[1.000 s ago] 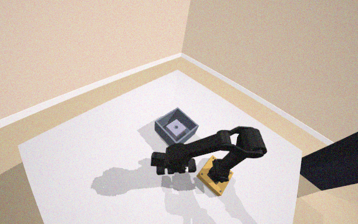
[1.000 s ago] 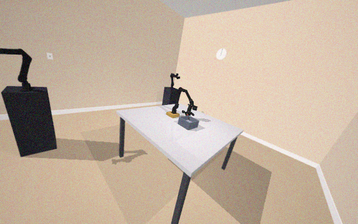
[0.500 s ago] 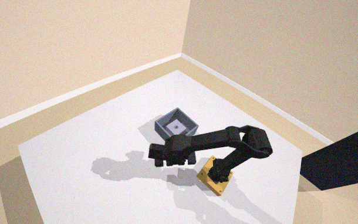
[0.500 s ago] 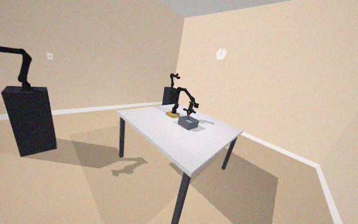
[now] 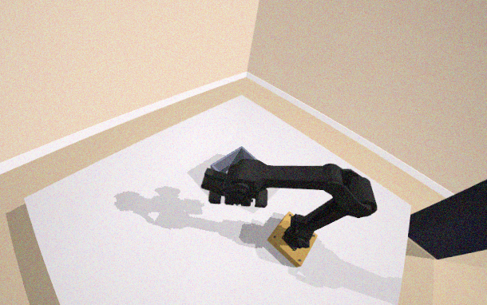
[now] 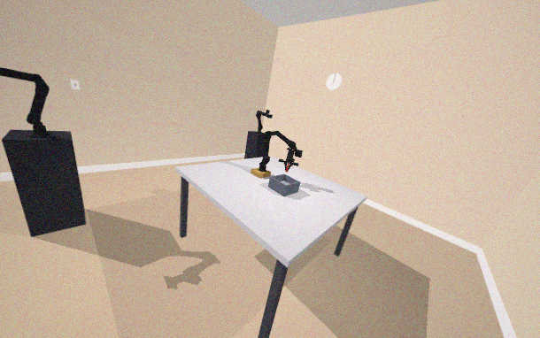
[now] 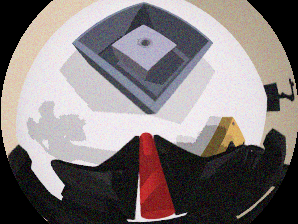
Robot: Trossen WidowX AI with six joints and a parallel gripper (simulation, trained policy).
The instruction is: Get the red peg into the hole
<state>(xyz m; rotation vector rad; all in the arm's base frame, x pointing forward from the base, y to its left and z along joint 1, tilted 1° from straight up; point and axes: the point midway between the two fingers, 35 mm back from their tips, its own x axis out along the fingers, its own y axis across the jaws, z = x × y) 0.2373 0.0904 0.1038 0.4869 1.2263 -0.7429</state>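
My gripper is pinched on the red peg, which runs up from the bottom centre of the wrist view, its far tip poking out past my fingertips. In the exterior view it is a small red streak right of centre, above the table; from the top, my own arm hides it.

The open box sits at the top centre of the wrist view, with the plate inside and its dark hole near the middle. The peg is outside that hole, so I judge that I am at the carrying and lining-up step.

I expect the peg to be light and stiff, unlikely to crush, but its smooth-looking round sides could let it swivel or slide if the tip catches the plate. My hold is best kept on the upper shank, square across it, leaving the lower end free to enter. Next I should centre the tip over the hole, straighten the peg, then lower gently, keeping my fingers off the box walls.

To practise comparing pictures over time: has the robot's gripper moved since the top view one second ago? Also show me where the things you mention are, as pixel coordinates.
Yes. In the top view, the gripper (image 5: 238,200) (image 6: 287,170) (image 7: 146,139) has shifted toward the open box (image 5: 223,161) (image 6: 284,188) (image 7: 115,82), now partly covering it.
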